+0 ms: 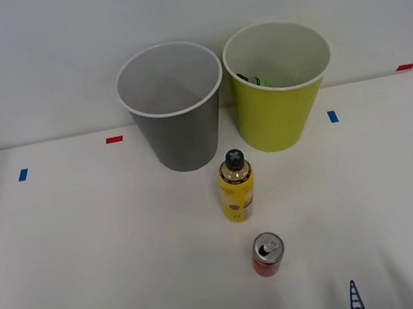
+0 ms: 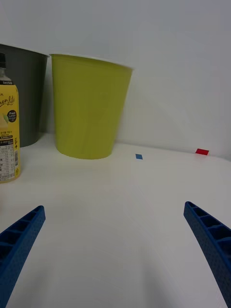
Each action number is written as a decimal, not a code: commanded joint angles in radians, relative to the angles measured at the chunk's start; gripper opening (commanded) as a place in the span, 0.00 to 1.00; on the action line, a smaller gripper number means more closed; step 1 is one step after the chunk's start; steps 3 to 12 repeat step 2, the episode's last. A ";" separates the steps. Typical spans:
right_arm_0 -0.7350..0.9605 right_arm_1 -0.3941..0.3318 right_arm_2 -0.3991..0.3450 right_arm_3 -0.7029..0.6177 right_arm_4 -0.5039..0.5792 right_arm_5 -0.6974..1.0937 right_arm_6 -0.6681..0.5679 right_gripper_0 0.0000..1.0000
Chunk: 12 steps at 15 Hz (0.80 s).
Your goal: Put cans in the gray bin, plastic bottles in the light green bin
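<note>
Front view: tall tapered dark gray bin stands touching the yellow-green plastic bin on the white counter. Something green lies inside the yellow-green bin. Yellow black-capped plastic bottle upright just before the gray bin; small red can nearer the robot. Right pincer apart, empty.

Wrist view: pincer fingers spread wide; yellow-green bin ahead, bottle beside it.

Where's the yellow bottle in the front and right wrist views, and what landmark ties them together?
Front view: the yellow bottle stands upright mid-table, in front of the gap between the two bins, with the red can nearer the robot.
Right wrist view: the yellow bottle is cut off by the picture's edge, in front of the gray bin.
Shared landmark: the light green bin.
</note>
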 commanded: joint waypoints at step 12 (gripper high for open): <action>0.000 0.000 0.000 0.000 0.000 0.000 0.000 1.00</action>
